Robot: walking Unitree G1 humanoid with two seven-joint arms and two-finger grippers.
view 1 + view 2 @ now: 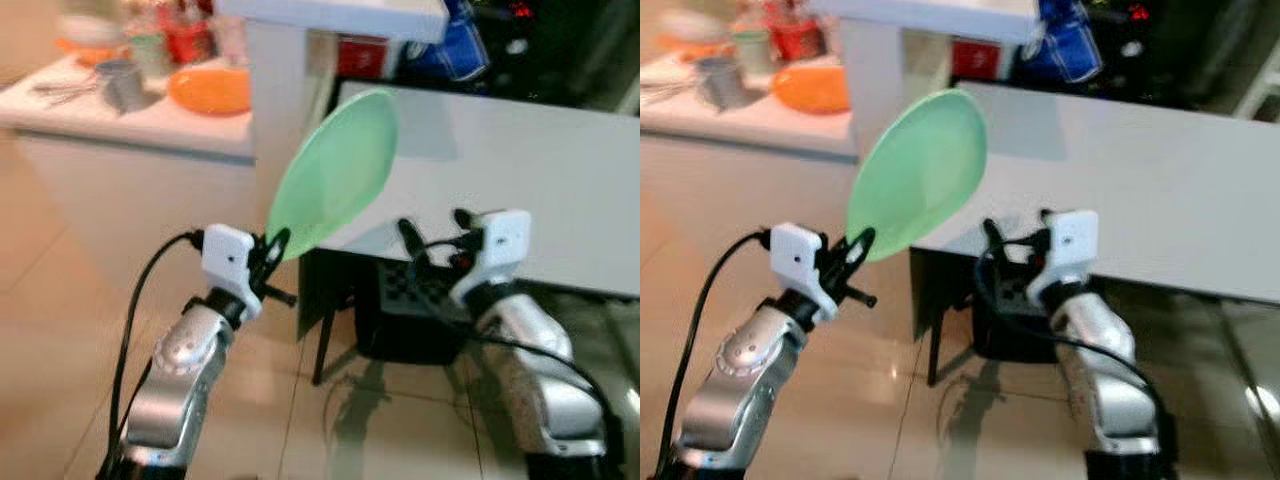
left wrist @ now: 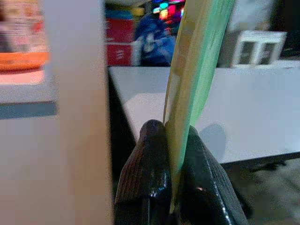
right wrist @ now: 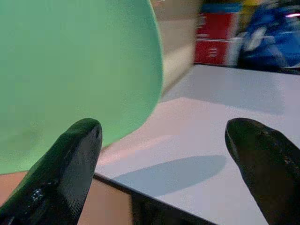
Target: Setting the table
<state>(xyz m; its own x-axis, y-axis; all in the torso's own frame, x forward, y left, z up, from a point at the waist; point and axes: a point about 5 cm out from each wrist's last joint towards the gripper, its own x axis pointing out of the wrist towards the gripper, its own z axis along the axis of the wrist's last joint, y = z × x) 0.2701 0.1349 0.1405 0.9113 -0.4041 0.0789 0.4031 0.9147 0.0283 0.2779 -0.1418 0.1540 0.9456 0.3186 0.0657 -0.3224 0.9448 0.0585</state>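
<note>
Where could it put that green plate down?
The white table ahead is bare from its near edge back to the blue bag. The left gripper holds the green plate there. The counter is crowded around the orange bowl.

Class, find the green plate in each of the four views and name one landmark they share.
Left eye: green plate upper centre, held by left tool.
Right eye: upper left of centre.
Left wrist: edge-on, between the fingers.
Right wrist: upper left.
Shared landmark: white table.

Plate (image 1: 335, 170) upright at table (image 1: 520, 180) near-left corner; counter (image 1: 130, 125) left; pillar (image 1: 280, 100) between.
</note>
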